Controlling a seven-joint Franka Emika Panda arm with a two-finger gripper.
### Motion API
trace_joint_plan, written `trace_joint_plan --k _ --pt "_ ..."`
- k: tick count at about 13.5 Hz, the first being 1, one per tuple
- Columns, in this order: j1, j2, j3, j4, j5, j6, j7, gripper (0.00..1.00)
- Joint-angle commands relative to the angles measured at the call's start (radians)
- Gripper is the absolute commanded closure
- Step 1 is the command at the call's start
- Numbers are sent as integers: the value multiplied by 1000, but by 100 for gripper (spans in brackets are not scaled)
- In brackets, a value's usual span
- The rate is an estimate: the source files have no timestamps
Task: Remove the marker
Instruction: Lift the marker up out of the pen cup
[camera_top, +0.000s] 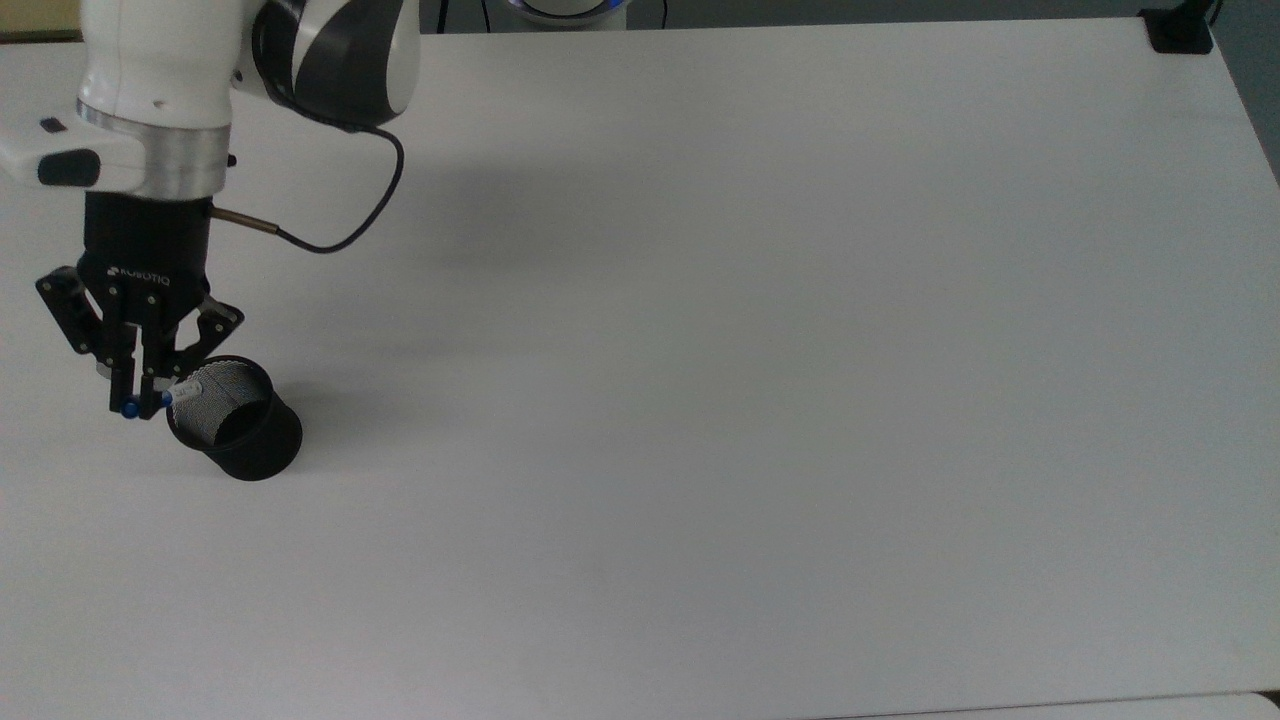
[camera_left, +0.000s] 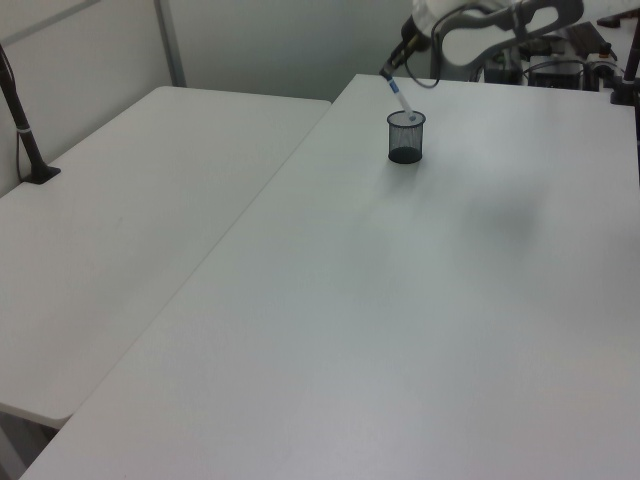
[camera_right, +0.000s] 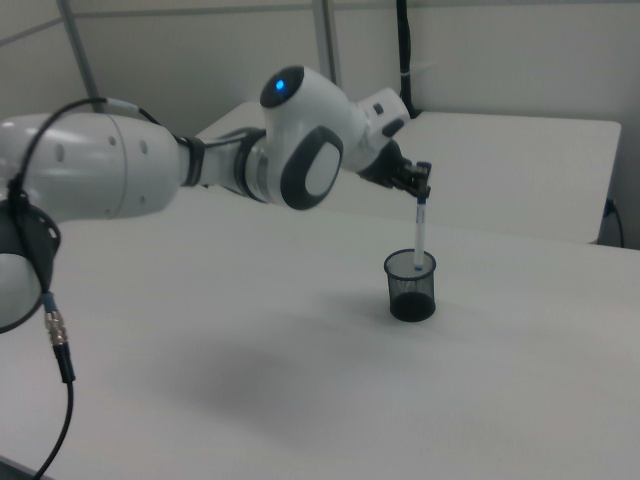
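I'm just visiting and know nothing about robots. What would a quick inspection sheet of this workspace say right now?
Surface: white table, bare apart from the cup.
Job's things: marker partly lifted, lower end inside the black mesh cup, which stands upright.
Clutter: nothing seen.
Grippers: gripper shut on the marker's top.
Cables: dark cable looping from the wrist.
Surroundings: second white table alongside; black post clamped on it.

In the top view, the black body of the pincer (camera_top: 134, 408) carries the brand name "ROBOTIQ" in small white letters, just below the silver wrist ring. The marker (camera_top: 180, 392) has small blue print on its white barrel, but it is too tiny to read. No other words, numbers or signs can be made out.
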Motion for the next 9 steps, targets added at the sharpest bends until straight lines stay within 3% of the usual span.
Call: trace_joint_plan --k 1,4,9 --pt "9 -105 15 -34 10 -174 9 100" --pt "48 -127 29 -34 17 -325 10 100" --pt "162 -110 41 -37 117 -523 36 99"
